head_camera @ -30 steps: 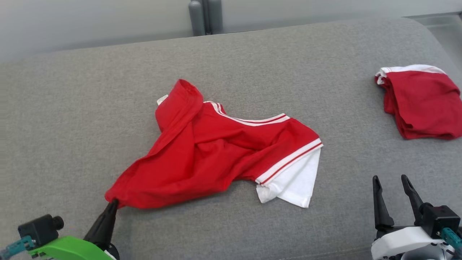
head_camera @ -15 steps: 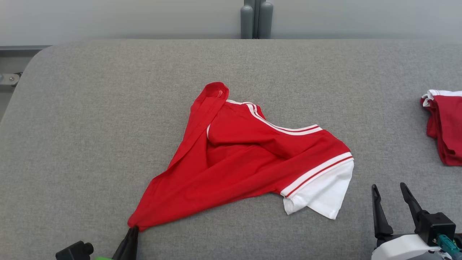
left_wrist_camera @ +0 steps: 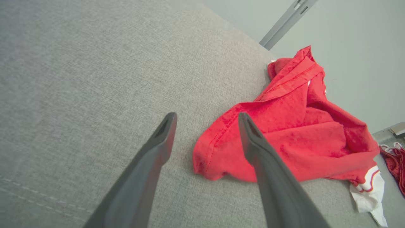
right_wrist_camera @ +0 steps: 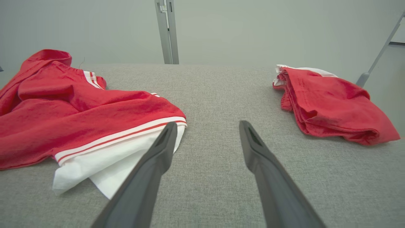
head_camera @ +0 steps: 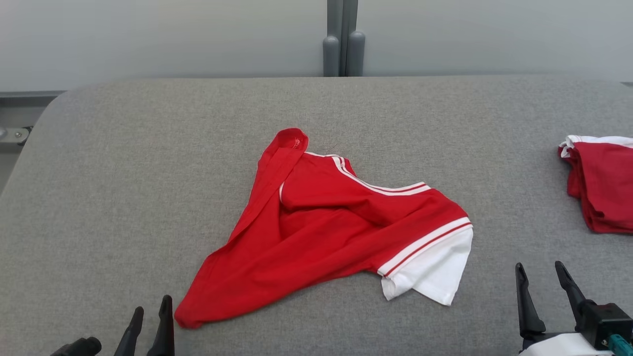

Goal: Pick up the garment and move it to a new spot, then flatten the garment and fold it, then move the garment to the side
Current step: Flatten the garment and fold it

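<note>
Garment [head_camera: 321,232] no longer between left fingers [head_camera: 165,324]

The left gripper [head_camera: 152,304] sits at the lower left of the head view. Its two dark fingers [head_camera: 165,321] point up the frame, lean slightly right and are parted at the tips. In the left wrist view these fingers rise from the bottom edge, well spread. The right gripper [head_camera: 538,265] sits at the lower right, its fingers upright, spread wide and leaning a little left. Below them is a white wrist housing [head_camera: 559,346] with a black block [head_camera: 606,321] and a teal connector [head_camera: 618,342] on its right side. The right wrist view shows its jaws equally wide.
</note>
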You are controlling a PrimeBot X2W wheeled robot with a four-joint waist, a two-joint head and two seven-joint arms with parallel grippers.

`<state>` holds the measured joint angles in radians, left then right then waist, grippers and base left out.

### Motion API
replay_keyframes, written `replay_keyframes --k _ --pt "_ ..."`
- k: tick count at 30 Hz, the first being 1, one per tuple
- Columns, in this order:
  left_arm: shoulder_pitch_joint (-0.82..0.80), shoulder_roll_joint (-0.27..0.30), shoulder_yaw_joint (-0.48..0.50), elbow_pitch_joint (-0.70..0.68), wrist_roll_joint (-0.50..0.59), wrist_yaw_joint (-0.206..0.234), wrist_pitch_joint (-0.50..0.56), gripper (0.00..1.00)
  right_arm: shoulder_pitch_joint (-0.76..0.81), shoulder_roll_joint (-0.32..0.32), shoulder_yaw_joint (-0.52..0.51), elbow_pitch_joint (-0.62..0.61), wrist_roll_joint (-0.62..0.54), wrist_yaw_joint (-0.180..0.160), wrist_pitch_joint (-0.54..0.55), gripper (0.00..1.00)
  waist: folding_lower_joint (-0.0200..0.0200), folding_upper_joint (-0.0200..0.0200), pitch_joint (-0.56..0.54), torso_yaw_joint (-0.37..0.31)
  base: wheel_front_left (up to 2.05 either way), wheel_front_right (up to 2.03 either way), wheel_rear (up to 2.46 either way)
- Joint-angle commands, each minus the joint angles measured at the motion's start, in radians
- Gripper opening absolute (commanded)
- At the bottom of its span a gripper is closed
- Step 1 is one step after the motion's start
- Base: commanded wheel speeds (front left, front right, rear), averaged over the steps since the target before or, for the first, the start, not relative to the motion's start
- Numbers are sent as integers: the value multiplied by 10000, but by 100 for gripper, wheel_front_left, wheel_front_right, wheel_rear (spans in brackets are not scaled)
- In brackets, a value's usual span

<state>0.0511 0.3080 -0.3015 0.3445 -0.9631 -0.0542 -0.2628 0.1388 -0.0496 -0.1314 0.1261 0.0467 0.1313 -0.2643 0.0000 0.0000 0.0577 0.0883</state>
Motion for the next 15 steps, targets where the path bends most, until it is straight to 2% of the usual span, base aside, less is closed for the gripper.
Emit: replay_keyframes --k 1,7,11,15 --pt "476 -130 293 -515 655 174 -21 100 226 -27 -46 -114 75 -12 5 100 0 0 -302 -159 0 0 0" --pt "1610 -421 1061 -2114 2847 541 -23 100 752 -24 -93 -533 64 -14 5 100 0 0 -948 -369 0 0 0" --pt "1963 -499 1126 -2309 3711 502 -23 100 988 -24 -194 -703 3 -12 5 100 0 0 -1172 -395 0 0 0" --pt "1852 -655 1282 -2265 4484 231 -23 100 1205 -24 -298 -816 -201 -14 5 100 0 0 -1345 -284 0 0 0"
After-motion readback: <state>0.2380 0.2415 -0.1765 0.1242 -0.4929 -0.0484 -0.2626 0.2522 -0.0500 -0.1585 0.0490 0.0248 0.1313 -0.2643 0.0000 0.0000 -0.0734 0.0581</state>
